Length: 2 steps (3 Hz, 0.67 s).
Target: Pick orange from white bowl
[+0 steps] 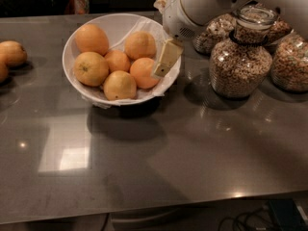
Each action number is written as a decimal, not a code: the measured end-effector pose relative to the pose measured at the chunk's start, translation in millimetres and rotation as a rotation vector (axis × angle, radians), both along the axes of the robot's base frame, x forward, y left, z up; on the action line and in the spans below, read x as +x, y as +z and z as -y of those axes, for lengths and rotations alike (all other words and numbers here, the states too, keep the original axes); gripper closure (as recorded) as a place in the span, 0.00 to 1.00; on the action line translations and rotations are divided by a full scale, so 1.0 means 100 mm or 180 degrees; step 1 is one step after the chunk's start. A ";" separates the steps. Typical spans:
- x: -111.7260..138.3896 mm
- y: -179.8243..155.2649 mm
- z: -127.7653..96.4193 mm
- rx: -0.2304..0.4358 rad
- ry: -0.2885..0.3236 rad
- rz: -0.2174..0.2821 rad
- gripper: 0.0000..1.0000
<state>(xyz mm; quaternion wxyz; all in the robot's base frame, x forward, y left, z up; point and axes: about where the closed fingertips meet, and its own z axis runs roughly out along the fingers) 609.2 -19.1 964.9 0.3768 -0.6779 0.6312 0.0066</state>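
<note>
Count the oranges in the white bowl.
6: back-left orange, back-right orange, left orange, middle orange, front orange, and right orange beside the gripper at the white bowl's right rim. Others may hide underneath.

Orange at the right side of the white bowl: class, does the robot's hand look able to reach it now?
Probably yes: the hand hangs at the right rim of the bowl, beside that orange, with nothing between them.
</note>
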 end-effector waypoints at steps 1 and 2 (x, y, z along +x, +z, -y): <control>0.01 0.00 0.01 0.0088 -0.0001 -0.0060 0.00; 0.19 0.10 0.00 0.0249 -0.0002 -0.0037 0.00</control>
